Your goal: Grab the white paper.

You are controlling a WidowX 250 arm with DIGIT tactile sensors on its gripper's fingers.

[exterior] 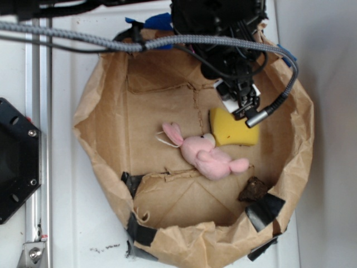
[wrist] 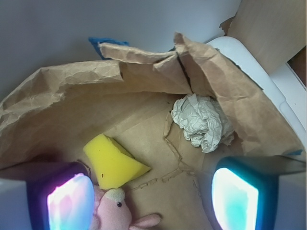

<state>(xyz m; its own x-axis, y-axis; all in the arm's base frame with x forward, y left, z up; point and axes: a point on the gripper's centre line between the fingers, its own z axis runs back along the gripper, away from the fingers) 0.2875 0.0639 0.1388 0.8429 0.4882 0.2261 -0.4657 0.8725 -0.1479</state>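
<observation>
While you looked through the wrist camera, the brown paper wall [wrist: 72, 91] ringed everything; the white paper [wrist: 202, 122] lay against it at one o'clock from your gripper [wrist: 152, 194], whose fingers [wrist: 235, 199] stood apart and empty, yellow sponge [wrist: 112, 163] nearer.

Two cams covering the same paper bin

Exterior is looking straight down from fairly high; wrist is peering in close and low, both catching the yellow sponge [exterior: 233, 128] [wrist: 113, 161] and pink bunny [exterior: 207, 156] [wrist: 117, 211].
</observation>
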